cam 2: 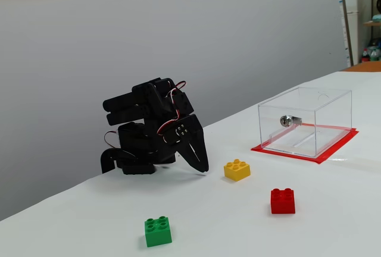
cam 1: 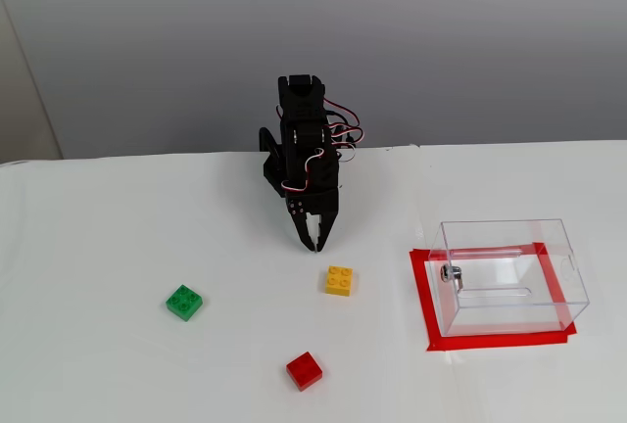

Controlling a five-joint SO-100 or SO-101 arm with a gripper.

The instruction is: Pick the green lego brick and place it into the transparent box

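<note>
The green lego brick (cam 1: 184,303) lies on the white table at the front left, studs up; it also shows in a fixed view (cam 2: 158,232). The transparent box (cam 1: 509,276) stands at the right on a red tape frame, with a metal knob (cam 1: 452,273) on its left wall; it also shows in a fixed view (cam 2: 305,121). My black gripper (cam 1: 315,240) is folded down near the arm's base, tips just above the table, and looks shut and empty. It also shows in a fixed view (cam 2: 203,167). It is well apart from the green brick.
A yellow studded brick (cam 1: 339,280) lies just right of and in front of the gripper tips. A red brick (cam 1: 304,370) lies near the front edge. Red tape (cam 1: 423,305) frames the box. A grey wall stands behind the table.
</note>
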